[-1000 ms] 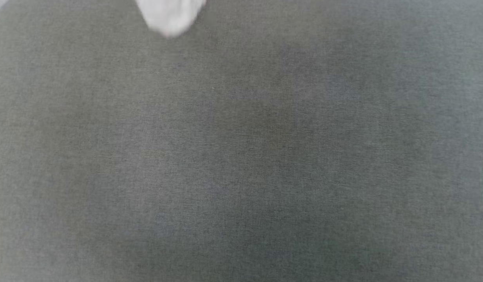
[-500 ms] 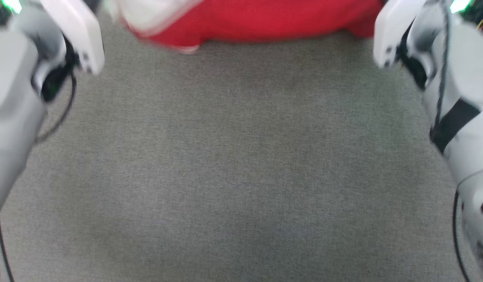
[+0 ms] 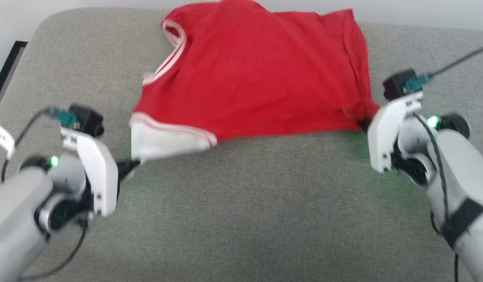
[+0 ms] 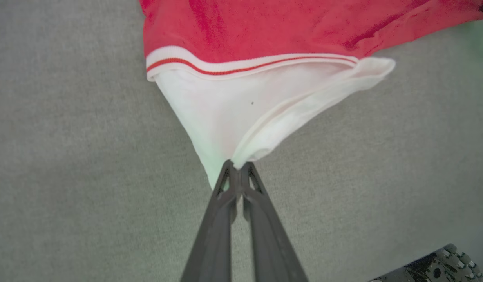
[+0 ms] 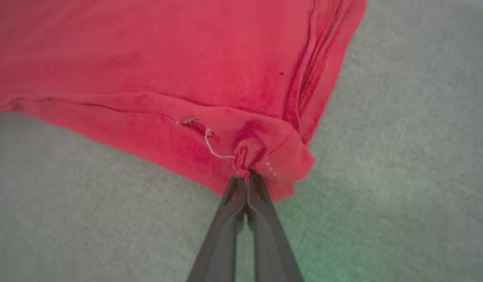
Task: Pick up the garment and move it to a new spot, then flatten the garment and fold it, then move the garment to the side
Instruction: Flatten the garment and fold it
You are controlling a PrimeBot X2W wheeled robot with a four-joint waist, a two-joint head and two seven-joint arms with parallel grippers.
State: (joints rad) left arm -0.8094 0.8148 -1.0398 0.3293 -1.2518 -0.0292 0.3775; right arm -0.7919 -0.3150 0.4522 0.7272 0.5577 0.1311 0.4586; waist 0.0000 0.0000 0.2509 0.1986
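The garment (image 3: 257,74) is a red shirt with a white sleeve and red-white striped trim, lying spread on the grey cushioned surface (image 3: 241,203) at the far middle. My left gripper (image 3: 133,166) is shut on the tip of the white sleeve (image 4: 225,117) at the garment's near left. In the left wrist view the left gripper (image 4: 237,168) pinches that sleeve edge. My right gripper (image 3: 362,123) is shut on the red hem corner at the near right. The right wrist view shows the right gripper (image 5: 243,176) bunching the garment (image 5: 167,58) corner, with a loose white thread beside it.
A dark-edged object (image 3: 6,68) sits past the surface's left edge. The pale wall runs behind the rounded far edge. A cable (image 3: 456,60) trails from the right wrist. Bare grey fabric stretches between the two arms toward me.
The head camera has swung up, so the whole picture shifted: first bare grey surface, then the garment's lower edge and both arms, now the whole garment with both grippers holding it.
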